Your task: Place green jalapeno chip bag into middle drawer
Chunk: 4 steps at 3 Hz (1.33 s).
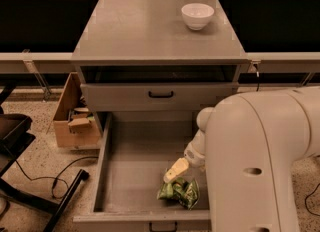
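The tool is seen low inside the open middle drawer, at the end of the large white arm that fills the lower right of the view. Only one pale, cream-coloured part of the tool is shown, angled down and to the left. The tool is apart and not clamped on anything.

Directly beneath the tool's tip, the green chip bag is found lying on the grey floor of the drawer, toward its front right corner and close to the front wall. The tip is at the bag's upper edge; whether contact is made cannot be told. The rest of the drawer floor is shown bare, and a small black handle is seen on the drawer's front edge.

Above the open drawer, a closed drawer front with a black handle is seen, and above that a dark open slot under the table. On the table, a white bowl is set upright near the back right corner.

On the speckled floor to the left, an open cardboard box is placed against the cabinet, and a black cable and a black frame are seen further left.
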Available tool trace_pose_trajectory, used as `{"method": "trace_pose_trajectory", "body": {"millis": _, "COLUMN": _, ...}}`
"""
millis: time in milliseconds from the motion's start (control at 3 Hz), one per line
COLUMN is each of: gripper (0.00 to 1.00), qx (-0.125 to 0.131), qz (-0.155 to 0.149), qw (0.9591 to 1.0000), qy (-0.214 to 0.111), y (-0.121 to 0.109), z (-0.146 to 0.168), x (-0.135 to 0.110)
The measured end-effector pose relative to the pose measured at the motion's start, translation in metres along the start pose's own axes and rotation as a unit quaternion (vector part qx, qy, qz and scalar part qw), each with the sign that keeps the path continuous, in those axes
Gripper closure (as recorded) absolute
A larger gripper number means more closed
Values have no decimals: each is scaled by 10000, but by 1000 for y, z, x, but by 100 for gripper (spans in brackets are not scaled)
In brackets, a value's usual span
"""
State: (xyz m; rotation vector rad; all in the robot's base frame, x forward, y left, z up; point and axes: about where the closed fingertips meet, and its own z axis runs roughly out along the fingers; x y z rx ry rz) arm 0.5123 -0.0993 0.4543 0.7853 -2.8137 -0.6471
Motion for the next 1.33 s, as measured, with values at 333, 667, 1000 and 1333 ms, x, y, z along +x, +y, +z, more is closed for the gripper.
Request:
{"method": "trace_pose_trajectory", "body": {"millis": 333, "gripper": 0, "qx": 44, "qz": -334, "qw": 9994, "qy": -49, "y": 12, "z": -42, "x": -3}}
{"method": "trace_pose_trajectory", "body": {"millis": 667, "gripper": 0, "qx": 308, "qz": -1004, "qw": 9943, "qy": 168, "y": 42, "z": -115, "x": 4}}
{"method": "trace_pose_trajectory", "body": {"millis": 1000, "gripper": 0, "qx": 579, "qz": -1653, "qw": 9833, "qy": 496, "y": 74, "z": -185, "x": 28}}
{"method": "trace_pose_trajectory", "body": {"millis": 1333, "gripper": 0, "qx": 831, "qz": -2036, "qw": 9740, "qy": 553, "y": 92, "z": -230, "x": 62}}
